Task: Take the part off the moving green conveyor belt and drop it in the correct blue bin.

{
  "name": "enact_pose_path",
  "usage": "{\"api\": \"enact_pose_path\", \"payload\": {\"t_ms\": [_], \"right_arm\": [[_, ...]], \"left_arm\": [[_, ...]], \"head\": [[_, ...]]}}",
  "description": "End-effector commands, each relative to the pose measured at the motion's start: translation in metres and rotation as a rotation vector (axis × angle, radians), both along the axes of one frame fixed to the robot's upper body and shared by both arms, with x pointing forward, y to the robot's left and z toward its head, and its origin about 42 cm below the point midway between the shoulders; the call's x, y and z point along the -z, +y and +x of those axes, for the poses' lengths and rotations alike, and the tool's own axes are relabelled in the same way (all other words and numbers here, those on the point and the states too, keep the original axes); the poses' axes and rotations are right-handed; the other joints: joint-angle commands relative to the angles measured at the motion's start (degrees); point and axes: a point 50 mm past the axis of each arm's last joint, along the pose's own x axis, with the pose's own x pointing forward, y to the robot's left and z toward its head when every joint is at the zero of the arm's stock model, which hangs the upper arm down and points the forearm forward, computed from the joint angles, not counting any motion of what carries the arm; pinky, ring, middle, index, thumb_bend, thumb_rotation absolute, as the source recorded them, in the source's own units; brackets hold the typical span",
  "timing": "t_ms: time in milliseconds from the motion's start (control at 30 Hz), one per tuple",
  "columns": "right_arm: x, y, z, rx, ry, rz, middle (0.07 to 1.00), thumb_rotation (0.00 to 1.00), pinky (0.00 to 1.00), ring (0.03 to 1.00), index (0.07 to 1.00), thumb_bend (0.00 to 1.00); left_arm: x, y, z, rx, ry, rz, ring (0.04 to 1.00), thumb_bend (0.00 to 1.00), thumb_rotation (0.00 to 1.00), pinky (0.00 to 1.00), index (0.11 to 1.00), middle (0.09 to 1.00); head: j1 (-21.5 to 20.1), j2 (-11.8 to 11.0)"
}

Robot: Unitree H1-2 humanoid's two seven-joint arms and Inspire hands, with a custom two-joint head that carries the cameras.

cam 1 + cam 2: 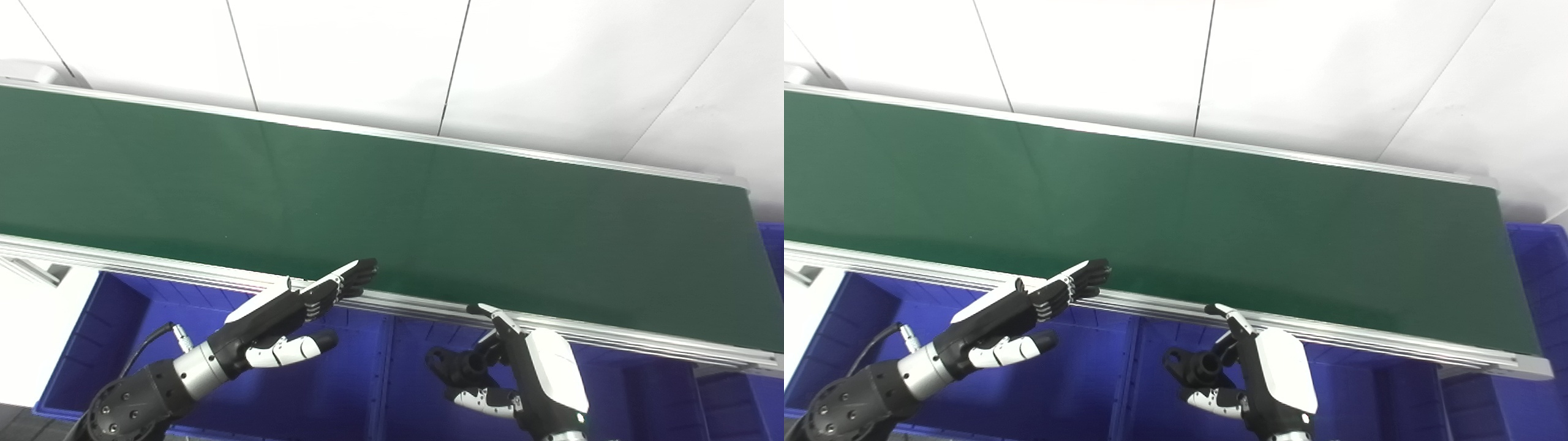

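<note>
Green conveyor belt (392, 202) runs upper left to lower right across frame, surface bare. Left hand (288, 318) lower center-left, fingers (343, 282) straight, close together, holding nothing, tips over belt's near rail. Right hand (1255, 373) lower center, fingers curled around small black ring-shaped part (1206, 365), opening facing up; long axis unclear. Blue bins (343, 392) below.
</note>
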Motion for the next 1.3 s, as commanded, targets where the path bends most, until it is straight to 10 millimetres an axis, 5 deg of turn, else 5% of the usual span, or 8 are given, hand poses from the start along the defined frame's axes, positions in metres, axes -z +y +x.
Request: {"api": "enact_pose_path", "payload": {"t_ms": [0,233,433,1000,1033,1067,1167,1267], "right_arm": [[-0.005,0.004,0.002,-0.018,-0.043,0.003,0.484,0.00,0.46,0.462,0.781,0.54],[0.001,0.007,0.004,-0.023,-0.033,-0.026,0.485,0.00,0.47,0.463,0.782,0.54],[-0.006,0.016,0.011,-0.012,-0.043,-0.033,0.484,0.00,0.46,0.462,0.783,0.54],[-0.006,0.013,0.007,-0.007,-0.061,-0.057,0.493,0.00,0.47,0.523,0.793,0.56],[-0.008,0.013,0.007,-0.010,-0.064,-0.051,0.591,0.07,0.48,0.555,0.799,0.71],[-0.009,0.013,0.007,-0.014,-0.065,-0.046,0.640,0.13,0.49,0.578,0.804,0.75],[-0.013,0.013,0.007,-0.026,-0.062,-0.037,0.723,0.31,0.55,0.644,0.820,0.81],[-0.014,0.012,0.007,-0.032,-0.049,-0.028,0.730,0.37,0.56,0.653,0.825,0.85]], "left_arm": [[-0.010,0.005,0.002,0.001,-0.031,-0.012,1.000,0.50,0.74,0.97,1.000,1.000],[-0.012,0.006,0.001,0.002,-0.024,-0.007,1.000,0.50,0.74,0.97,1.000,1.000],[-0.018,0.017,0.007,0.002,-0.023,-0.020,1.000,0.50,0.75,0.99,1.000,1.000],[-0.016,0.013,0.003,0.011,-0.008,-0.024,1.000,0.50,0.73,0.98,1.000,1.000],[-0.016,0.013,0.003,0.011,-0.008,-0.025,1.000,0.49,0.72,0.98,1.000,1.000],[-0.016,0.013,0.003,0.010,-0.008,-0.025,1.000,0.49,0.72,0.98,1.000,1.000],[-0.016,0.012,0.003,0.008,-0.014,-0.022,1.000,0.51,0.74,0.98,1.000,1.000],[-0.017,0.012,0.003,0.007,-0.013,-0.025,1.000,0.51,0.74,0.98,1.000,1.000]], "head": [[0.12,0.14],[-0.50,0.74],[-8.56,4.28],[-4.28,2.94],[-4.17,2.94],[-4.11,2.93],[-4.20,2.95],[-4.08,2.97]]}}
